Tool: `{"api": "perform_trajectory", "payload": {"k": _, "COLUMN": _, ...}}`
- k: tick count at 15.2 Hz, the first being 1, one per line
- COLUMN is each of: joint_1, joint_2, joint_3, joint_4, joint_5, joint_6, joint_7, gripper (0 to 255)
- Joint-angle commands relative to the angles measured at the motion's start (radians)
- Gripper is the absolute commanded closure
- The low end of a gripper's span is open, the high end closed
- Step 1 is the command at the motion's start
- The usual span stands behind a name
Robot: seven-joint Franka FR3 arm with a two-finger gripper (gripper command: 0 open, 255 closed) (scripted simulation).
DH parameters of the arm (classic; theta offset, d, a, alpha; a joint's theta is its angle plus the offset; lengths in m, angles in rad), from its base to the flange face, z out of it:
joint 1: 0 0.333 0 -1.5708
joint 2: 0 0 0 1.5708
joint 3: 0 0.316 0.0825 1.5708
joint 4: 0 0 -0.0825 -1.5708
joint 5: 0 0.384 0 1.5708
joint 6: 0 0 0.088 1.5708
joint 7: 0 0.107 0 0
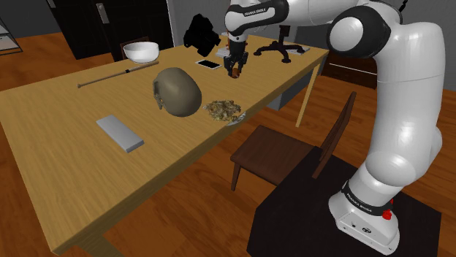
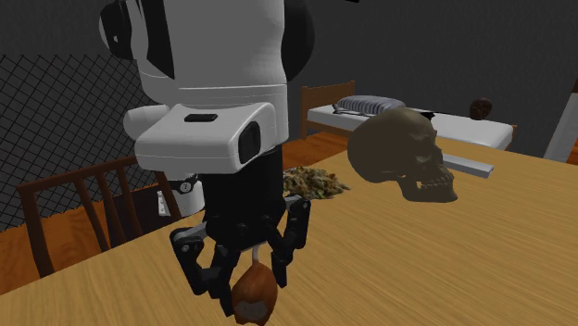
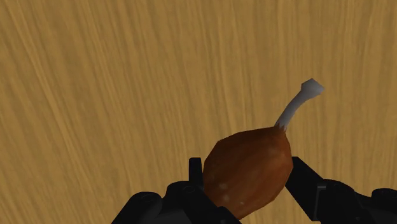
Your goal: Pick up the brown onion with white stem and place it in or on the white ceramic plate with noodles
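The brown onion with its pale stem is clasped between my black fingers, lifted above the wooden table. My gripper is shut on the onion, seen close up in the second exterior view. From the shoulder camera the gripper hangs over the table's far right part, with the onion between the fingers. The plate with noodles sits near the table's right edge, nearer the camera than the gripper and beside a skull. Its noodles lie behind the gripper in the second exterior view.
A large brownish skull stands mid-table next to the plate. A white bowl, a long stick, a grey flat block and a phone also lie on the table. A dark wooden chair stands by the table's right edge.
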State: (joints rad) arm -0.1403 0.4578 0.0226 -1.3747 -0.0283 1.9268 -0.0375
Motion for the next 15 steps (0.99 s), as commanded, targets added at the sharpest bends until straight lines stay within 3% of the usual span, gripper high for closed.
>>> {"api": "perform_trajectory", "payload": {"k": 1, "joint_1": 0.0, "joint_2": 0.0, "joint_3": 0.0, "joint_4": 0.0, "joint_5": 0.0, "joint_6": 0.0, "joint_7": 0.0, "gripper": 255}}
{"api": "perform_trajectory", "payload": {"k": 6, "joint_1": 0.0, "joint_2": 0.0, "joint_3": 0.0, "joint_4": 0.0, "joint_5": 0.0, "joint_6": 0.0, "joint_7": 0.0, "gripper": 255}}
{"api": "perform_trajectory", "payload": {"k": 15, "joint_1": 0.001, "joint_2": 0.002, "joint_3": 0.0, "joint_4": 0.124, "joint_5": 0.001, "joint_6": -0.122, "joint_7": -0.002, "gripper": 255}}
